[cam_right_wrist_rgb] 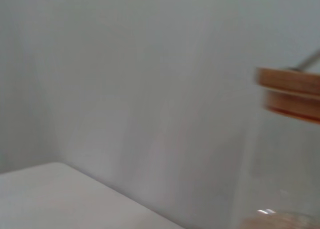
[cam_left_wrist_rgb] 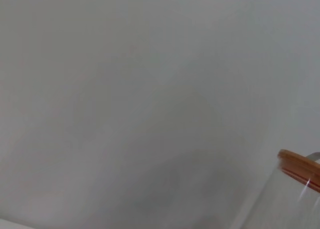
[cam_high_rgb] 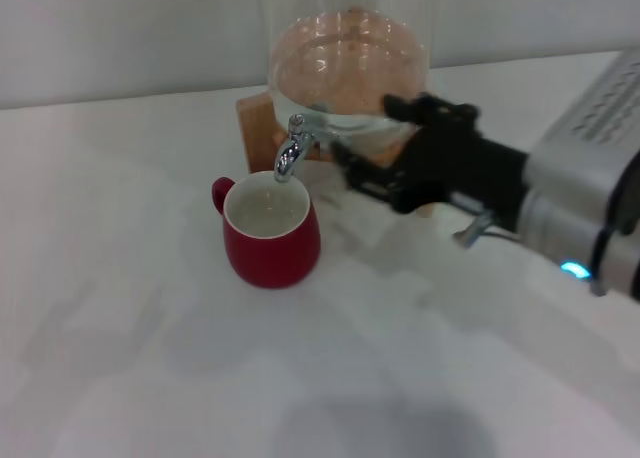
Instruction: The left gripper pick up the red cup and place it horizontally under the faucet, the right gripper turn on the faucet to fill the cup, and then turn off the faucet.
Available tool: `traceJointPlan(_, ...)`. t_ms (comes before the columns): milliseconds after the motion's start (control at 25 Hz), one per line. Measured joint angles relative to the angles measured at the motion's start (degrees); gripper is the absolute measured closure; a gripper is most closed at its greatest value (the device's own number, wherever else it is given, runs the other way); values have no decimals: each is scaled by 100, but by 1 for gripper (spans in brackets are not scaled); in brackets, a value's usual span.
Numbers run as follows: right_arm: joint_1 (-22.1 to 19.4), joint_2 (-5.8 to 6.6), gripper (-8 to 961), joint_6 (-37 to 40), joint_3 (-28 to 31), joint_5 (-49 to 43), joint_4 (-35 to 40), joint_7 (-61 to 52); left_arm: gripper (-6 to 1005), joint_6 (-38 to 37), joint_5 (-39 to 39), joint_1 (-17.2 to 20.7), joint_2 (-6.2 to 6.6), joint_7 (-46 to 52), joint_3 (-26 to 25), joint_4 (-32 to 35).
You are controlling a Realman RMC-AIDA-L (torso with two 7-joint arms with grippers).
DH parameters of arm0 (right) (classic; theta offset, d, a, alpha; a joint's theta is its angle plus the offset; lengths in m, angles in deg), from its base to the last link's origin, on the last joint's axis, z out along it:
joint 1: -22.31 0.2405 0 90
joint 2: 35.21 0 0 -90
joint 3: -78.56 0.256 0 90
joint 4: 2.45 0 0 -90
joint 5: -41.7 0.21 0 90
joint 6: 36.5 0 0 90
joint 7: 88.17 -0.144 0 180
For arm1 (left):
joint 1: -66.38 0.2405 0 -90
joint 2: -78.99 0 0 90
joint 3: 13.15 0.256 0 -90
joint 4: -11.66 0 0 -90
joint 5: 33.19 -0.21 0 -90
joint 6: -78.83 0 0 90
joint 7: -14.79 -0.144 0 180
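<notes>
White table [cam_high_rgb: 150, 358] | red cup [cam_high_rgb: 272, 240] under faucet [cam_high_rgb: 291, 148] | grey wall [cam_high_rgb: 120, 33]

A clear glass jar [cam_high_rgb: 345, 63] sits on a wooden stand [cam_high_rgb: 258, 128].
</notes>
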Motion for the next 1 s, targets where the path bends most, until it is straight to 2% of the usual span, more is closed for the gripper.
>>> traceJointPlan(200, -141, -7, 232, -135, 478, 53, 14, -21, 217, -46, 5, -10, 5, 0, -54, 0)
traceJointPlan(400, 43, 1, 232, -739, 1226, 430, -77, 3, 210, -73, -50, -17, 6, -1, -27, 0)
traceJointPlan(680, 620, 1, 232, -1948, 2820, 1232, -758, 46, 202, -37, -74, 24, 6, -1, -24, 0)
traceJointPlan(1000, 1448, 16, 232, -4513, 5301, 2234, -2091, -103, 191, -21, -181, 9, 5, 0, -21, -6)
